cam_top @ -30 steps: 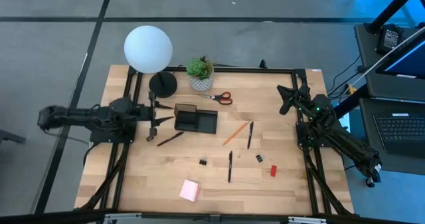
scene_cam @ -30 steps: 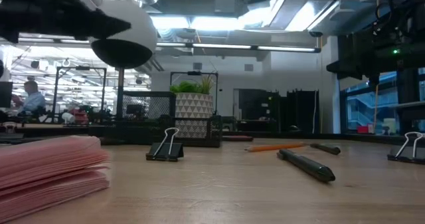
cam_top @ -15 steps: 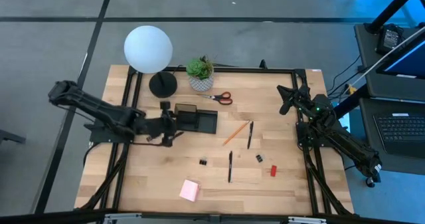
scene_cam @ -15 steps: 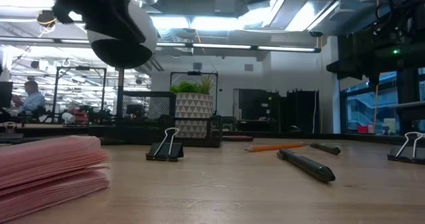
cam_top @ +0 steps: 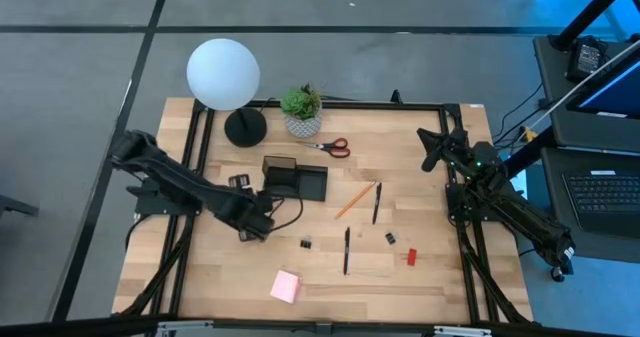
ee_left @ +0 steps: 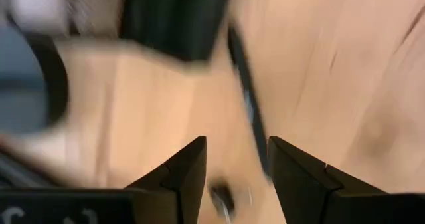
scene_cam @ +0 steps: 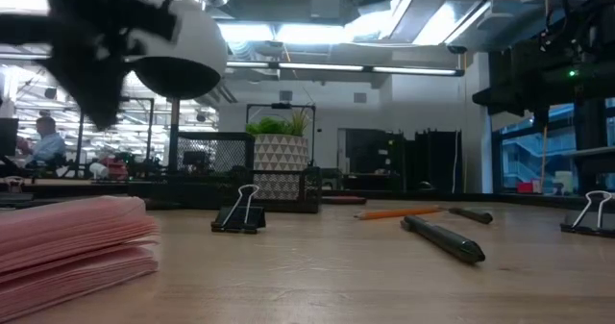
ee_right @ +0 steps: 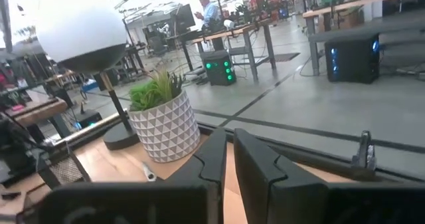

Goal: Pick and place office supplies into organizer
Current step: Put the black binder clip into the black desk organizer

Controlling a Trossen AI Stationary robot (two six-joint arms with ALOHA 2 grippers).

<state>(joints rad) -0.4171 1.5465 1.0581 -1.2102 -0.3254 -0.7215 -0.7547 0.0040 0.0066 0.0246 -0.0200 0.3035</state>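
Observation:
My left gripper (cam_top: 252,227) (ee_left: 237,141) hangs open over the table, pointing down, just left of the black organizer (cam_top: 295,179). A black pen (ee_left: 247,104) lies on the wood below the gap between its fingers, untouched. Loose on the table are red-handled scissors (cam_top: 335,147), an orange pencil (cam_top: 352,199), two more pens (cam_top: 376,202) (cam_top: 346,249), two clips (cam_top: 307,244) (cam_top: 391,238), a red block (cam_top: 411,256) and a pink pad (cam_top: 286,286). My right gripper (cam_top: 432,147) (ee_right: 229,159) is shut, waiting at the table's right edge.
A potted plant (cam_top: 301,112) and a lamp with a black base (cam_top: 245,127) and a white globe (cam_top: 223,74) stand at the far edge, behind the organizer. A black clip lies between the organizer and the pink pad.
My left gripper has come down and moved toward the near edge. It has tipped from level to pointing down and now hangs over the black pen beside the organizer. Its fingers have stayed open.

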